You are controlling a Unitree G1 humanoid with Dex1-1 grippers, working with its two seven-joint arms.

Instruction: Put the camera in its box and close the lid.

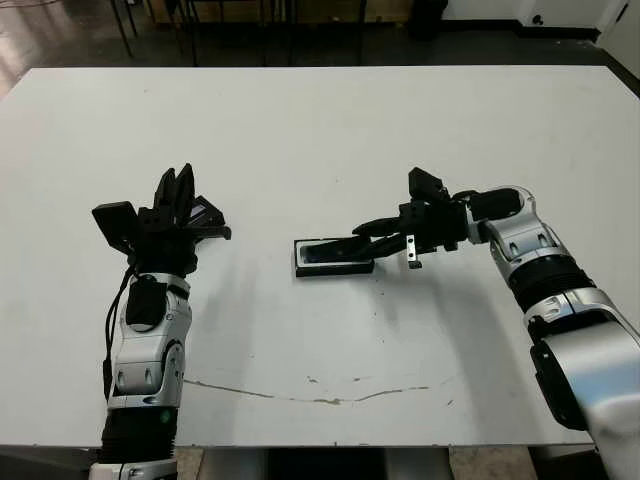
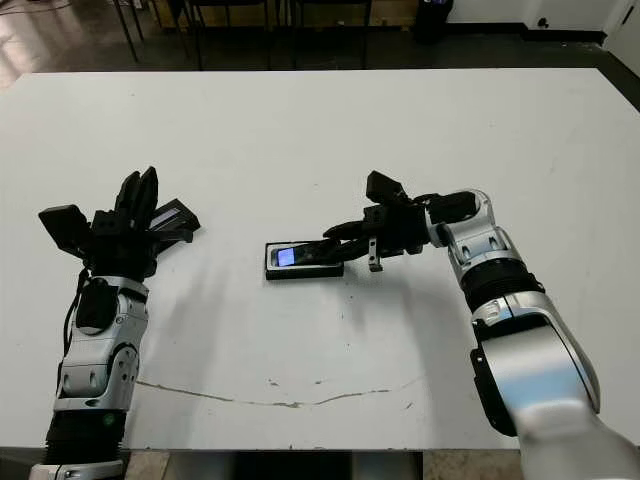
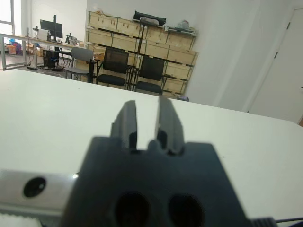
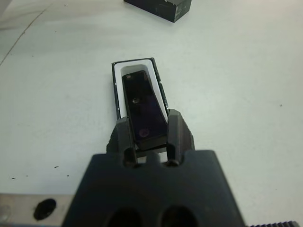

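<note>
A: Two steps in the task, and this looks like the tail of the first. The camera (image 4: 143, 112) lies in the box (image 4: 118, 90), glossy face up, its near end maybe not quite down; can't tell.

B: Right gripper (image 4: 147, 137)?

A: Jaws at either side of the camera's end, looks like pinching it, low over the box at mid-worktop (image 1: 330, 130).

B: Left gripper (image 1: 178, 198)?

A: Raised at the left, jaws a little spread with a narrow gap, holding nothing. Wrist view there shows only the room.

B: Lid (image 2: 176, 221)?

A: Lying on the worktop just right of the left gripper, well left of the box. Box is uncovered.

B: Next move?

A: My guess: spread the right jaws, lift straight away so the camera isn't dragged out, then fetch the lid. It must be carried right to the box, squared to the rim and pressed down. Left gripper is nearer it.
</note>
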